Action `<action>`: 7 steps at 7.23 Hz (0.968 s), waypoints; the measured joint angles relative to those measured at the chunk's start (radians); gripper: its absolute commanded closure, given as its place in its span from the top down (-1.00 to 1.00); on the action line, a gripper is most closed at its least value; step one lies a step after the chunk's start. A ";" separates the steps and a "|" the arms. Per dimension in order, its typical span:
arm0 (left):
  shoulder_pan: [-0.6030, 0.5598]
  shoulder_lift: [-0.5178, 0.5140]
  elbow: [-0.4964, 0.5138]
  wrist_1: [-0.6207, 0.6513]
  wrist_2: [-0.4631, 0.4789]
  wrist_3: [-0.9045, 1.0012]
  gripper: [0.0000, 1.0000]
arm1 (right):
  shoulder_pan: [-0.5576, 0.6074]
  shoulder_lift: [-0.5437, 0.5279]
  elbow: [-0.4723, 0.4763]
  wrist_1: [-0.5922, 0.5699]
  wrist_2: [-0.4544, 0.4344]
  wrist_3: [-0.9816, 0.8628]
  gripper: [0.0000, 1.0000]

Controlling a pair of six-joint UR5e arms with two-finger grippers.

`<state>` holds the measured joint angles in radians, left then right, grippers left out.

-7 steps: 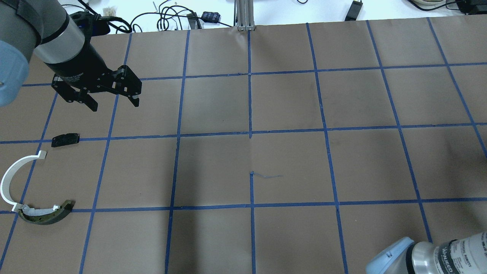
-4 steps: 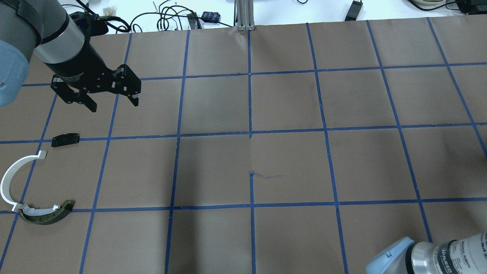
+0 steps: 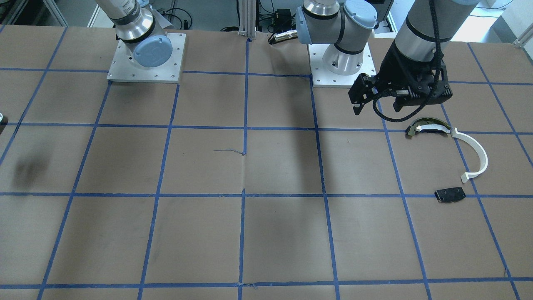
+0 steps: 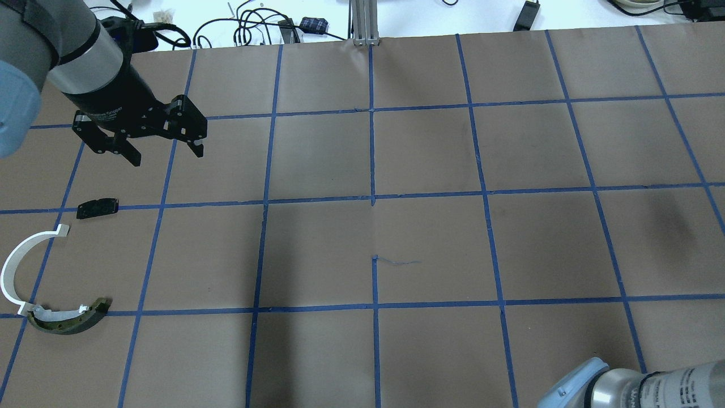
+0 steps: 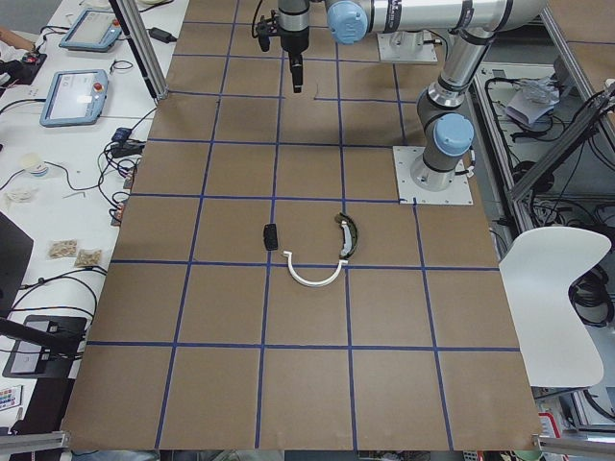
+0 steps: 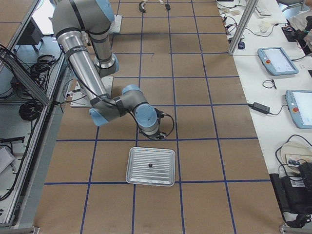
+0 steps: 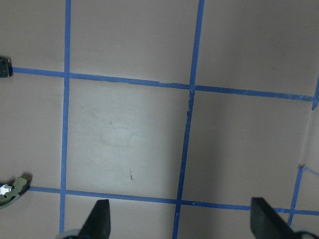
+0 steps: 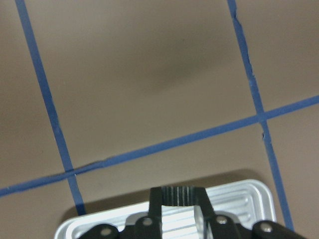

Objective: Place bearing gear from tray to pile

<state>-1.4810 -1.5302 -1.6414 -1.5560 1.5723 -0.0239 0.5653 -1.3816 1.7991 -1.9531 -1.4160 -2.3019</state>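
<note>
The pile lies at the table's left: a white half-ring strip [image 4: 17, 266], a dark and cream arc piece [image 4: 68, 320] and a small black plate [image 4: 98, 207]. My left gripper [image 4: 166, 157] hangs open and empty above the table beyond the plate; in the front-facing view this gripper [image 3: 377, 110] shows beside the arc piece [image 3: 429, 126]. A ribbed metal tray [image 6: 168, 163] lies at the table's right end with a small dark bearing gear [image 6: 150, 165] in it. My right gripper [image 6: 157, 135] hovers at the tray's far edge, fingers closed on a small dark ribbed piece.
Brown paper with blue tape grid lines covers the table. Cables and small devices [image 4: 255, 25] lie past its far edge. Both arm bases [image 3: 145, 58] stand on the robot's side. The tray's rim [image 8: 239, 199] shows under the right wrist.
My left gripper has shifted slightly left and away, still open. The right arm's elbow has dropped lower at the overhead view's bottom right. The pile has not moved.
</note>
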 measured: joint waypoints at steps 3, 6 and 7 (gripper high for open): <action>0.001 0.001 -0.001 -0.001 0.000 0.000 1.00 | 0.233 -0.206 -0.002 0.178 -0.007 0.357 -0.45; 0.001 0.001 -0.002 -0.001 0.000 0.000 1.00 | 0.610 -0.260 -0.033 0.220 -0.015 0.884 -0.40; 0.001 0.002 -0.002 -0.001 0.000 0.000 1.00 | 0.747 -0.246 -0.046 0.206 -0.019 1.105 -0.38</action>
<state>-1.4802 -1.5286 -1.6429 -1.5568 1.5723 -0.0238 1.3124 -1.6276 1.7533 -1.7467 -1.4350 -1.1966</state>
